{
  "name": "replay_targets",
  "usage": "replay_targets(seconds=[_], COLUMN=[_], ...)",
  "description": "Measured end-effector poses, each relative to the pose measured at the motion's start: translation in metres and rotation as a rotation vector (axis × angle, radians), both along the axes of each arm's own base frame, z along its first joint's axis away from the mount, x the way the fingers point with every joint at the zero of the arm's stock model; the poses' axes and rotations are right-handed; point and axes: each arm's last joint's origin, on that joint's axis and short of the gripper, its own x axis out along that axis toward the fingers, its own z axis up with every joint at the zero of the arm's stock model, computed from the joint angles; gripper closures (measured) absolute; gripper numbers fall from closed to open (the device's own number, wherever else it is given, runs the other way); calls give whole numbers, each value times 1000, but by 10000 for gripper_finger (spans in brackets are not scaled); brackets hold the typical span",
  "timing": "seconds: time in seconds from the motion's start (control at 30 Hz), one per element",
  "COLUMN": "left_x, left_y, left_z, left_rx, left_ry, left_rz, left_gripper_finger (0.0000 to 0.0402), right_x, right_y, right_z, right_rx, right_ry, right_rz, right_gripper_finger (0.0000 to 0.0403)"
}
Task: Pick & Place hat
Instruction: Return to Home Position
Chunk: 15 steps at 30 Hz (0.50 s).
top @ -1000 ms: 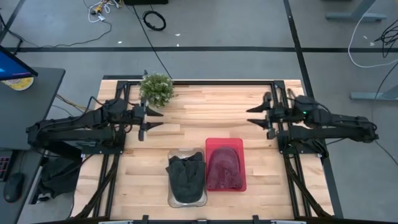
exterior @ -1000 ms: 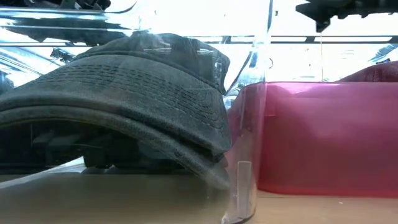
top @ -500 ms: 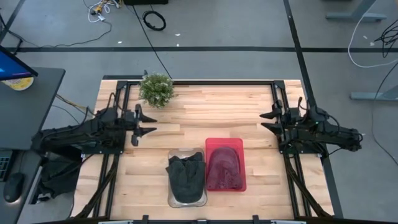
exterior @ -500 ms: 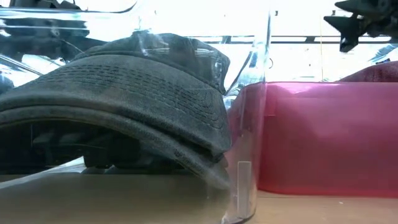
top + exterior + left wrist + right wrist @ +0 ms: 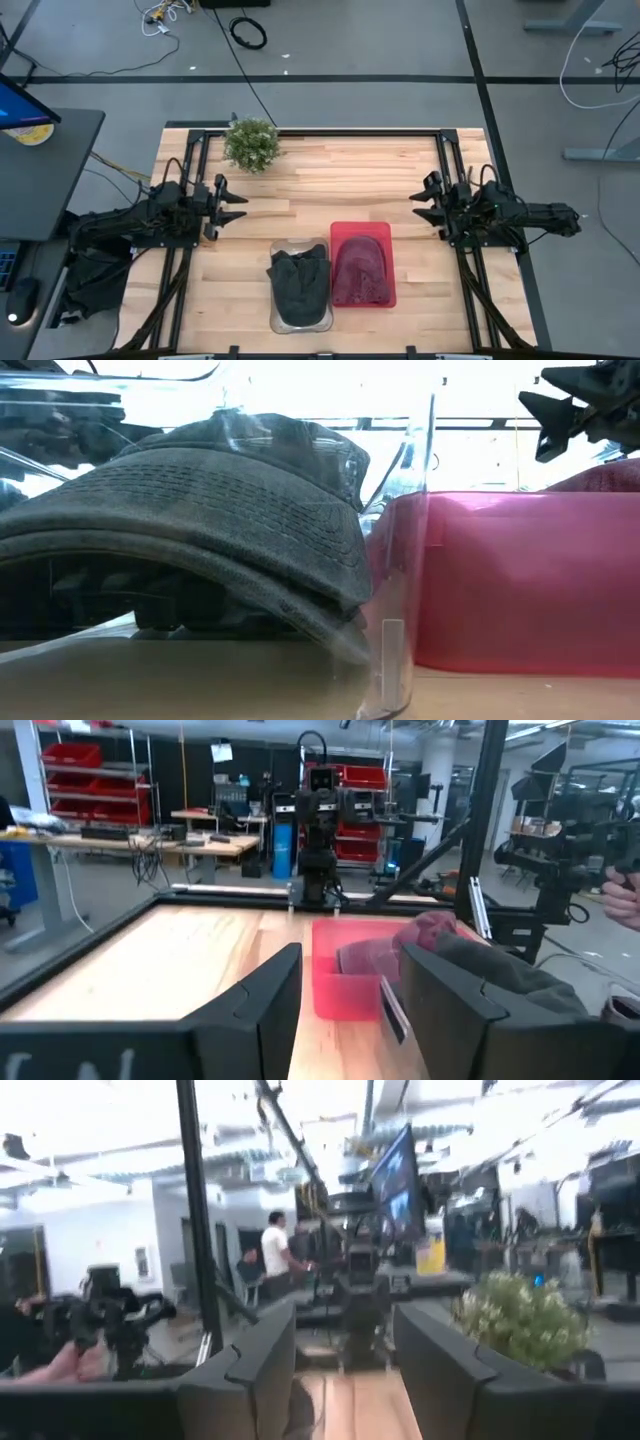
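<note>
Plainly, nothing is left to carry: the black cap (image 5: 300, 282) lies in the transparent bin (image 5: 273, 310) and the red cap (image 5: 361, 270) in the red bin (image 5: 361, 229) just beside it, the two bins side by side at the middle of the table's (image 5: 330, 180) near edge, their long sides running front to back. Both grippers hang empty with fingers spread apart. The left gripper (image 5: 238, 205) sits at the left side of the table and points inward, with the bins ahead of it and off toward the near edge; the black cap is on its side. The right gripper (image 5: 420, 205) mirrors it at the right side, with the red bin the nearer of the two. Neither gripper touches a bin or a cap, and open wood lies between them, so drawing each arm to rest should go outward, away from the bins. The potted plant (image 5: 252, 143) stands at the far edge, beyond the left gripper and apart from it.
</note>
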Motion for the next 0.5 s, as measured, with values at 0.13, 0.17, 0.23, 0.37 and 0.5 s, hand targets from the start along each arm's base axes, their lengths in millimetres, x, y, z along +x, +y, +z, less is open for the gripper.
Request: replay_targets(seconds=[0.13,0.17,0.23,0.37,0.5], left_x=[1,1,1,2,2], left_y=[0,0,0,0,0], left_z=[-2,-4,-3,-7,-9], left_rx=[24,27,44,80,105], left_ry=[-25,-31,-38,3,18], left_rz=[5,6,8,5,9], left_gripper_finger=[229,229,229,229,229], right_x=[2,2,3,5,6], right_y=[-1,-1,-1,-2,-2], right_z=[-6,-7,-9,-17,-28], right_rx=[24,27,19,-5,-17], right_ry=[11,22,39,130,237], right_rz=[-37,-42,-46,-58,-83], right_gripper_finger=[230,230,230,230,230])
